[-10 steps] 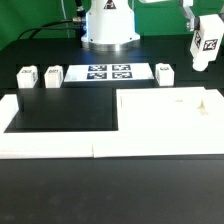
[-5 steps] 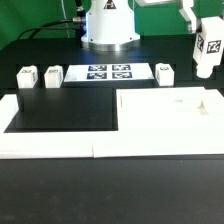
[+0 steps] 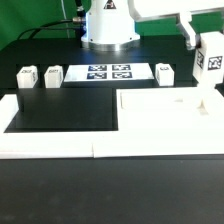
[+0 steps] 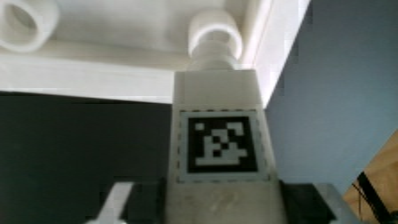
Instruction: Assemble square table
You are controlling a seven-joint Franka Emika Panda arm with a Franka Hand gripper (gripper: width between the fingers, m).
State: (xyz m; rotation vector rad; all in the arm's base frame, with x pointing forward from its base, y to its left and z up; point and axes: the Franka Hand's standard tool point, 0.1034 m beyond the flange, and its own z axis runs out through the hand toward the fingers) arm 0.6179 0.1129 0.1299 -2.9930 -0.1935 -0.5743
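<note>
Above the black table (image 3: 110, 190), lower and further inward than a second ago: leg (image 3: 210, 58) pinched in the claw (image 4: 217, 205), tip nearing a corner socket (image 4: 214, 42) of the white plate (image 3: 165, 112), insertion likely next.

Exterior view stands off high, facing the robot base (image 3: 108, 25) across the worktable (image 3: 110, 190); wrist view looks close along the leg (image 3: 211, 60) (image 4: 222, 130) onto the square plate (image 3: 165, 115) (image 4: 107, 75), both shared.

The wrist view is blurred, its edge cutting off claw (image 4: 214, 205) and leg (image 4: 219, 120)
</note>
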